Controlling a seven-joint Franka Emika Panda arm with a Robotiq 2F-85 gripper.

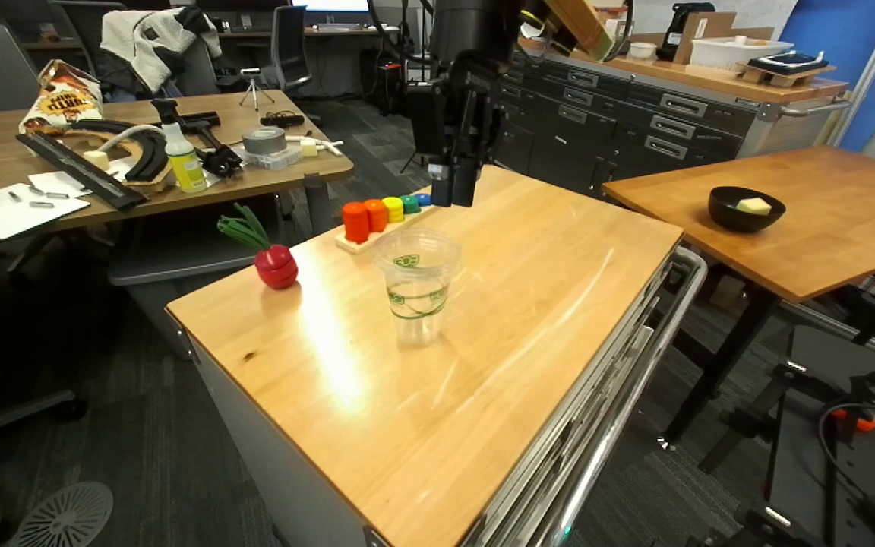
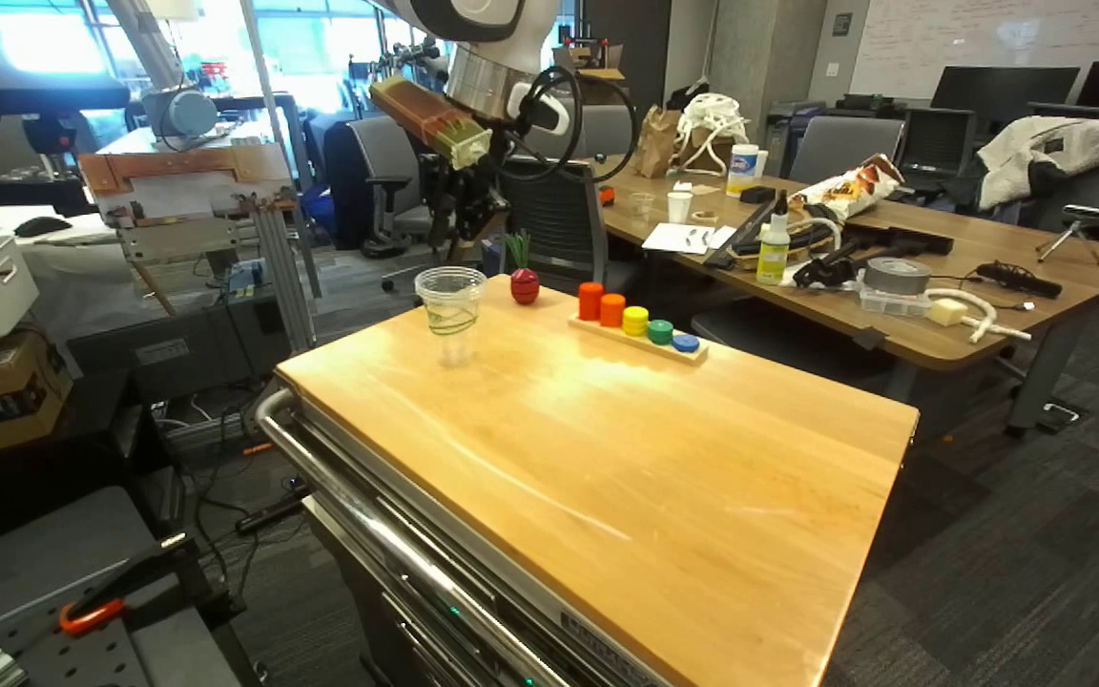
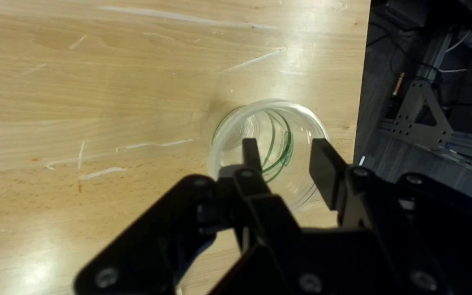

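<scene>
A transparent cup (image 1: 417,290), banded in green, stood upright beneath the gripper (image 3: 286,159), whose parted fingers hid some of its rim in the wrist view.

In an exterior view, you look toward bright windows (image 2: 44,38), with a concrete column (image 2: 793,62), a wall-mounted whiteboard (image 2: 998,48) and grey office chairs (image 2: 840,138) along a long brown table (image 2: 993,239). Your wood-topped cart (image 1: 559,304) catches a strong glare (image 1: 323,334) and stands on dark carpet (image 1: 141,456). Beyond it, in an exterior view, you see black drawer cabinets (image 1: 551,137) with a wooden counter (image 1: 779,93), a blue wall panel (image 1: 832,34) and, further back, a lit monitor (image 1: 339,4).
</scene>
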